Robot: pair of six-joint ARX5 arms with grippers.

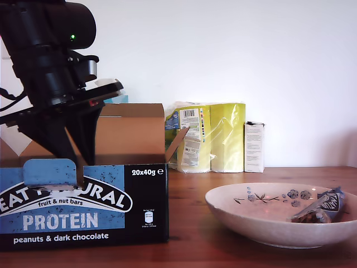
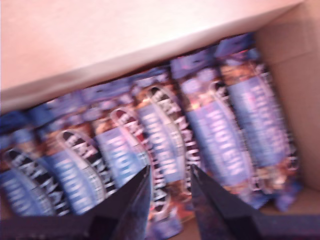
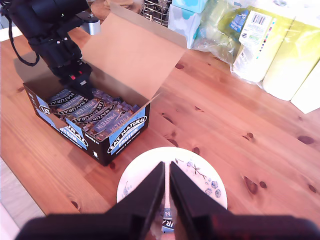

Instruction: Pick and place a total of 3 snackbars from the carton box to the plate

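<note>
Knotty pine boards make up our table (image 3: 225, 115), set against a plain white wall (image 1: 251, 56); bare wood lies open between box and plate, and more toward the rolls.

Largest is the carton box (image 1: 83, 206), one of it, flap raised, standing at the exterior view's left. Our first arm (image 3: 50, 35) reaches down into it. One row of snackbars (image 2: 165, 140) fills the box just beyond our first gripper (image 2: 170, 175); the first wrist view is blurred, and we count about six wrappers side by side there, the row ending at the cardboard end wall. The first gripper's jaws stand a little apart just over the row's middle bars, clamped on nothing we can see.

Two yellow wrapped paper rolls (image 1: 215, 137) and one small white box (image 1: 254, 147) stand by the wall, well apart from both grippers.

One flowered plate (image 1: 251, 220) sits directly beneath our second gripper (image 3: 166, 172), whose jaws are nearly together with a thin gap, holding nothing. One snackbar (image 1: 323, 206) lies on that plate, leaning at its rim on the exterior view's right.
</note>
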